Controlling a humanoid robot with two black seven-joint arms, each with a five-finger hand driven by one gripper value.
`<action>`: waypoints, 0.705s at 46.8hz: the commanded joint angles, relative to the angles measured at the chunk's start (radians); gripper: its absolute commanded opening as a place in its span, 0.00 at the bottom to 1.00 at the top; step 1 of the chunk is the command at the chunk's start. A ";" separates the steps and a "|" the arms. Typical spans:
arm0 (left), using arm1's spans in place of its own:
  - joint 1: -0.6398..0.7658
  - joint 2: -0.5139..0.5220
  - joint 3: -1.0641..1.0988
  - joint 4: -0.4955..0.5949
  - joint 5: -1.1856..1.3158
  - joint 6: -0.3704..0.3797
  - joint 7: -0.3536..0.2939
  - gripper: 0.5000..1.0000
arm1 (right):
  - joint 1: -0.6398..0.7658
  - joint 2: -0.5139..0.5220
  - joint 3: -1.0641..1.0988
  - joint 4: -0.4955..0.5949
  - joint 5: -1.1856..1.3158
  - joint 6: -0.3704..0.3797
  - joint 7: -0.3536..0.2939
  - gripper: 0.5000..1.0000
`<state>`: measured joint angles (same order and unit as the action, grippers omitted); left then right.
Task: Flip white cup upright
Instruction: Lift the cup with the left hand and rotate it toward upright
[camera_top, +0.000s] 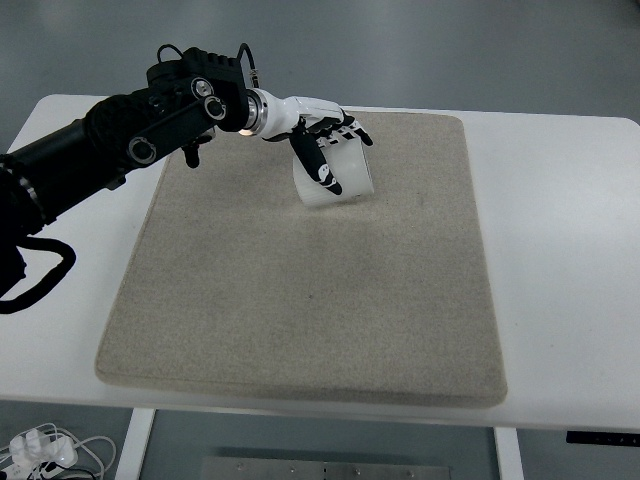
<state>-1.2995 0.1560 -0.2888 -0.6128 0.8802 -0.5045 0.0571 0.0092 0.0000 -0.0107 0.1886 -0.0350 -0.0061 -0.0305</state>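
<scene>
Cables (45, 447) on floor, near left. Mat (300, 300) covers middle of table (560, 250). White cup (338, 175) at far centre of mat; left hand (325, 140) clamped round it. Likely light, stiff, smooth; side-wall grip suits.

Left arm (90, 150) cut off at picture's left edge. White cup (340, 175) partly hidden behind left hand (322, 135); rim unreadable. Table (560, 250) cropped at right edge. Cables (50, 452) cropped at bottom left corner.

black left arm (110, 140) with round silver fittings and looping cables; left hand (322, 140) white with black finger segments.
</scene>
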 joint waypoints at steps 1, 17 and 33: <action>0.000 0.022 -0.001 0.025 -0.079 -0.034 -0.042 0.00 | 0.000 0.000 0.000 0.000 0.000 0.000 0.000 0.90; 0.026 0.060 0.000 0.208 -0.296 -0.106 -0.290 0.00 | 0.000 0.000 0.000 0.000 0.001 0.000 0.000 0.90; 0.183 0.066 -0.001 0.246 -0.498 -0.106 -0.520 0.00 | 0.000 0.000 0.000 0.000 0.000 0.000 0.000 0.90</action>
<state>-1.1377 0.2167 -0.2903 -0.3741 0.4178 -0.6111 -0.4289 0.0092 0.0000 -0.0107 0.1887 -0.0349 -0.0061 -0.0305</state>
